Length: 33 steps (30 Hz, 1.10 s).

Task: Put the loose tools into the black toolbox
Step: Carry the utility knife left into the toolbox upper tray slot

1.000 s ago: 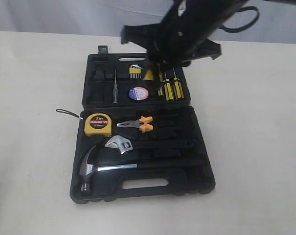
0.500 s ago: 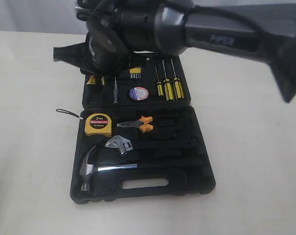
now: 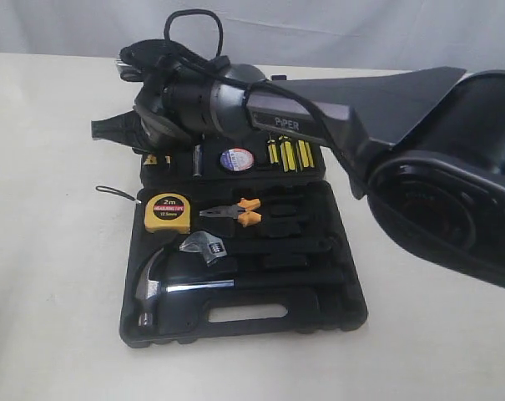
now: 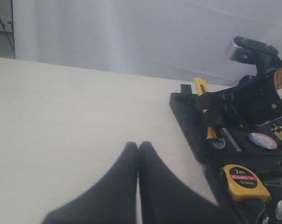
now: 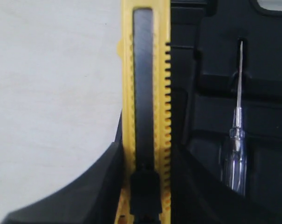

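The black toolbox (image 3: pixel 344 313) lies open on the table. My right gripper (image 3: pixel 160 152) reaches across to the lid's left edge, shut on the yellow-black utility knife (image 3: pixel 154 159). In the right wrist view the knife (image 5: pixel 145 93) runs lengthwise between the fingers (image 5: pixel 103 186), along the toolbox (image 5: pixel 215 56) edge beside the table. The left wrist view shows the knife (image 4: pixel 201 87) over that edge. The yellow tape measure (image 3: pixel 167 212), the orange-handled pliers (image 3: pixel 235 212) and the tape roll (image 3: pixel 236 159) sit in the box. My left gripper (image 4: pixel 138 145) is shut and empty over bare table left of the toolbox (image 4: pixel 187 121).
A chrome hammer (image 3: pixel 152 288) and an adjustable wrench (image 3: pixel 204 246) fill the lower tray. Yellow-handled screwdrivers (image 3: pixel 290 154) sit in the lid. A clear-handled tester screwdriver (image 5: pixel 236 154) lies beside the knife. The right arm's bulk (image 3: pixel 436 175) hangs over the right side.
The right arm swung left and lower across the lid, carrying the knife from above the screwdrivers to the lid's left edge. The tools in the box have not moved.
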Available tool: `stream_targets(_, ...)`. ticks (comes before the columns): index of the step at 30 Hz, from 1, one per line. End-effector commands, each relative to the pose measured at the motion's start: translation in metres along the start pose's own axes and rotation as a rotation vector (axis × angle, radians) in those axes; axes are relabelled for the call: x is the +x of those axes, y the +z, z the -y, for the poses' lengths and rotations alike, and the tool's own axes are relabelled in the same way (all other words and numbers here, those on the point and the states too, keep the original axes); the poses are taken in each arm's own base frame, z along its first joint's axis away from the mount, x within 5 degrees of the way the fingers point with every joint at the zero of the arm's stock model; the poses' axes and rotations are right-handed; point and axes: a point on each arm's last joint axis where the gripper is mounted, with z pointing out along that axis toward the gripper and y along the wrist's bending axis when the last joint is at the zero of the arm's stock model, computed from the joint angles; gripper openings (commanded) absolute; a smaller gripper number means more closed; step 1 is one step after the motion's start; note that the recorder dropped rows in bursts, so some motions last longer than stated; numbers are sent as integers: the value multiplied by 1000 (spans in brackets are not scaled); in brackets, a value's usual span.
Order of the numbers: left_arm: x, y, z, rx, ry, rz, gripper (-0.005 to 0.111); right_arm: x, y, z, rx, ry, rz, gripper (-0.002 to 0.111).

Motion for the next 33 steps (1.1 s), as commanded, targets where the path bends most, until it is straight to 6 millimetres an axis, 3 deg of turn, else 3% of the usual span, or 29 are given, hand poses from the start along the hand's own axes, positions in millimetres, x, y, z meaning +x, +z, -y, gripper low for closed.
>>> stream_targets(1,-1,0,0,5,2,-1,0,0,7,2,9,-31,19,-1)
stream_targets(12,-1,0,0,5,2,-1,0,14,26,6,32,-61,-2,-1)
stream_targets(33,-2,0,1,5,2,1,0,11,25,9,63,121,37,-1)
